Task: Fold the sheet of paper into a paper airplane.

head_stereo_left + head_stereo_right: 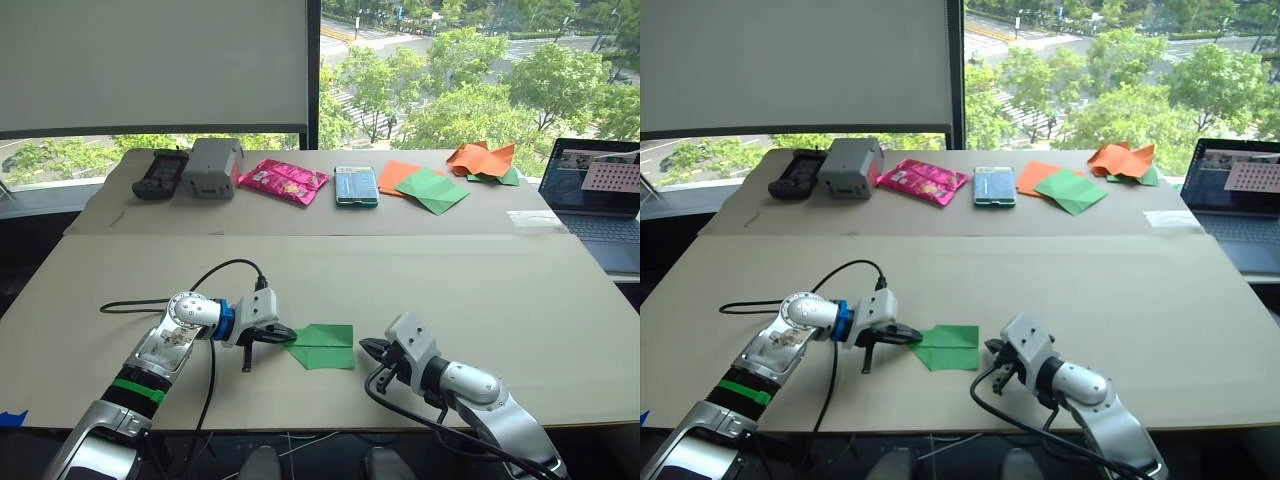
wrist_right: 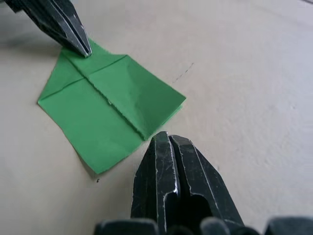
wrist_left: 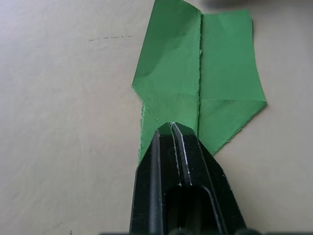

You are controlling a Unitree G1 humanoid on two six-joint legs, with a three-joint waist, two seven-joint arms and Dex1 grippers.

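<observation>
The left gripper (image 1: 283, 333) has its 2 black fingers pressed together, and their tips rest on the pointed nose of the sheet of paper (image 1: 325, 346); in the left wrist view the tips (image 3: 171, 131) sit on the green where the 2 slanted edges meet. Whether any paper is actually pinched between them, I cannot tell. It looks more like a press than a grasp.

The right gripper (image 1: 374, 349) is likewise closed and empty, its tips just beside the sheet's opposite, square end, apart from it by a thin gap.

The sheet lies flat near the front edge of the table (image 1: 500, 290), between the 2 grippers. It is already folded: 2 flaps meet along a centre seam, with a cross crease near the nose, so it is a partly made paper airplane rather than a finished one.

The step in hand looks like pinning the nose while the other end is worked. To do it well, the left tips should bear straight down on the seam so the flaps do not spring open or slide. The right gripper should come in low at the tail and lift one layer, not both. Thin paper will skate on this smooth surface if pushed sideways.
</observation>
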